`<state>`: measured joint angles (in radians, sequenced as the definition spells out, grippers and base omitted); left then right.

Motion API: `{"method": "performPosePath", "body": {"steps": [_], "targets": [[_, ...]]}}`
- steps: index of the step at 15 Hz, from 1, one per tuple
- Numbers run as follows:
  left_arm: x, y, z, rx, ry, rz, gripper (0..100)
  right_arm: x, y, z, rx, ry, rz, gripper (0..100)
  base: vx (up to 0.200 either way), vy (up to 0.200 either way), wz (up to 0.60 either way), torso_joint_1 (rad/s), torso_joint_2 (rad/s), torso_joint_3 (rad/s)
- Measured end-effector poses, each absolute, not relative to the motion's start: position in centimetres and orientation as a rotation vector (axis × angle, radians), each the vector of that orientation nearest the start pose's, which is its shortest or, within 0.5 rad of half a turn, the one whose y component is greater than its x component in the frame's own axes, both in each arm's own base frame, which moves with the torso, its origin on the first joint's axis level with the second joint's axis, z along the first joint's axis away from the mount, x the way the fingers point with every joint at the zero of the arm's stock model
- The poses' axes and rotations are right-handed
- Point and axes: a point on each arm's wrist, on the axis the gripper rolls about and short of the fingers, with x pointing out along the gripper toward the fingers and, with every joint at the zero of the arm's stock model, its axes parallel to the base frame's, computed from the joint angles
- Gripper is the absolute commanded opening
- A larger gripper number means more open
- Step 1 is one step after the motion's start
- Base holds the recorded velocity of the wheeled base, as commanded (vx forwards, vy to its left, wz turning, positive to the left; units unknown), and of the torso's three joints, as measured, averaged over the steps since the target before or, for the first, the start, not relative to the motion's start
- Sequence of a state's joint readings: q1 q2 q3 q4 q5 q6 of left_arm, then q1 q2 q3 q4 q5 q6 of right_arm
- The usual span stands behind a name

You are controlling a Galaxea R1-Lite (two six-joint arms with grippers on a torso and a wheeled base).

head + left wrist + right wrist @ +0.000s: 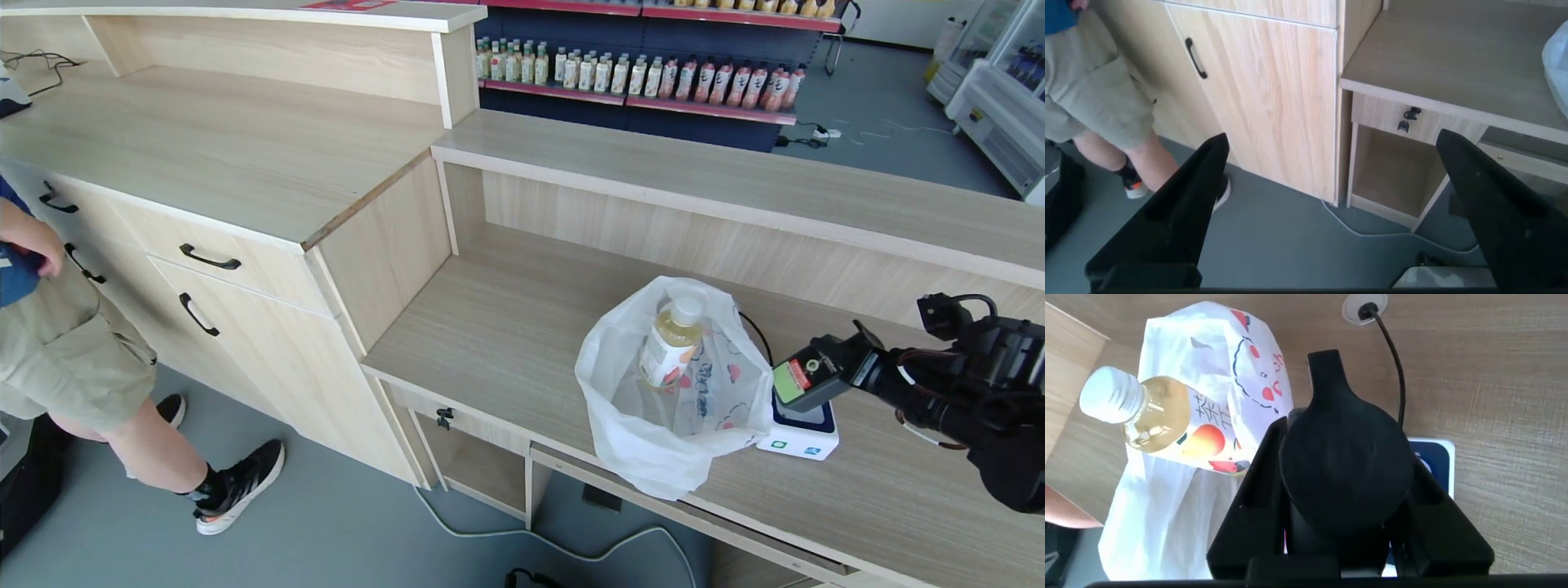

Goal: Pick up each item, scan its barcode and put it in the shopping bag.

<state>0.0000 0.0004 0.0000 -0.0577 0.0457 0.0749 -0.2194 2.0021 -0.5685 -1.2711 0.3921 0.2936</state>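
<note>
Bag (645, 457) holds one bottle (671, 347); right hand (853, 369), one scanner (804, 380).

Little lettering can be read anywhere at this moment. A label with fruit pictures is seen on the bottle (671, 347) in the shopping bag (620, 425), and a green-and-red sticker on the scanner (804, 380), the label with 茶π in large print, the sticker with print too small to be made out. Two small square icons, green and blue, are shown on the white box (800, 445).
</note>
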Motion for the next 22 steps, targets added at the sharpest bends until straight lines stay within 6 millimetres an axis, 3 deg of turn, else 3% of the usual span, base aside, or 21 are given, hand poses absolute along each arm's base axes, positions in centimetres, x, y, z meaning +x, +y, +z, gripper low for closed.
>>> {"method": "performPosePath", "body": {"steps": [2,4,6,8,11,15,22], "targets": [[-2.3,0.1,8.1,0.074,-0.055,0.048,100,31.2,-6.0,10.7,0.289,0.164,0.155,0,0.000,0.000,0.00,0.000,0.00,0.000],[-2.3,0.1,8.1,0.074,-0.055,0.048,100,29.2,-5.4,13.4,0.216,0.123,0.165,0,0.000,0.000,0.00,0.000,0.00,0.000],[-2.3,0.1,8.1,0.074,-0.055,0.047,100,25.2,-5.4,16.3,0.036,0.095,0.118,0,0.000,0.000,0.00,0.000,0.00,0.000],[-2.3,0.1,8.1,0.074,-0.055,0.048,100,21.0,-6.4,17.8,-0.123,0.130,-0.003,0,0.000,0.000,0.00,0.000,0.00,0.000],[-2.3,0.1,8.1,0.074,-0.055,0.048,100,16.1,-6.0,19.3,-0.052,0.122,-0.104,0,0.000,0.000,0.00,0.000,0.00,0.000],[-2.3,0.1,8.1,0.074,-0.056,0.048,100,14.1,-4.5,19.5,-0.046,0.074,-0.076,0,0.000,0.000,0.00,0.000,0.00,0.000],[-2.3,0.1,8.1,0.074,-0.055,0.048,100,14.8,-4.9,19.9,-0.127,0.015,-0.170,0,0.000,0.000,0.00,0.000,0.00,0.000]]}}
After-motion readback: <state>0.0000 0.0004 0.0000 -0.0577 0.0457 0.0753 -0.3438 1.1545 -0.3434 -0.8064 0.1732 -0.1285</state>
